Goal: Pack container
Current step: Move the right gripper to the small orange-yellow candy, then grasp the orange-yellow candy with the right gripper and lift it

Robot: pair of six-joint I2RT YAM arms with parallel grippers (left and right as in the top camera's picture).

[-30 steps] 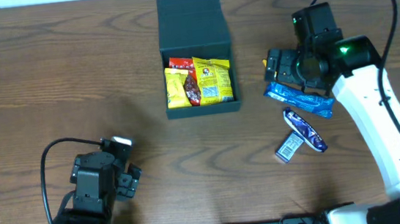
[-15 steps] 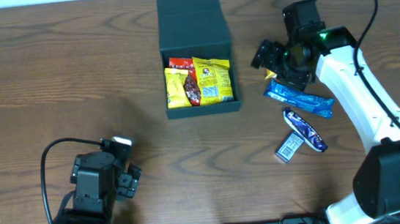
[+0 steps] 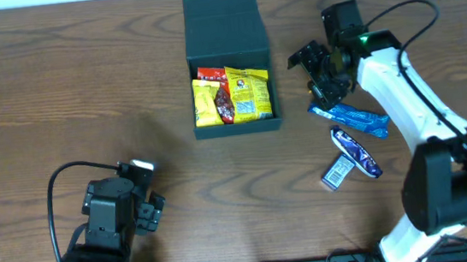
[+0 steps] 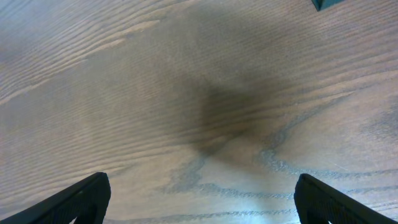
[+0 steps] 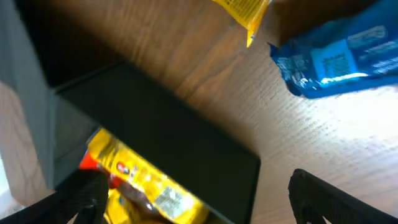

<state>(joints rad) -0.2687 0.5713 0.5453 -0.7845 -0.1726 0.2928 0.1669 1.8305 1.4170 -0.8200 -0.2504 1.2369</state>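
The container [image 3: 237, 126] is a dark teal box with its lid [image 3: 223, 24] folded back, at the table's far middle. Yellow snack packets [image 3: 232, 95] lie inside it. My right gripper [image 3: 312, 73] hovers open just right of the box, with nothing between its fingers. The right wrist view looks over the container's wall [image 5: 174, 137] at the yellow packets [image 5: 149, 186], with the gripper [image 5: 199, 208] spread wide. A blue packet [image 3: 351, 118] lies on the table below it, also seen from the wrist [image 5: 336, 56]. My left gripper [image 3: 151, 209] rests open at the near left over bare wood [image 4: 202, 208].
A second blue-and-white packet [image 3: 354, 154] lies nearer the front, right of centre. A yellow packet's corner [image 5: 245, 12] shows beside the blue one in the right wrist view. A corner of the container [image 4: 326, 4] shows in the left wrist view.
My right gripper has moved left and away from the blue packet, toward the container's right wall, turning as it went. The left arm has not moved.
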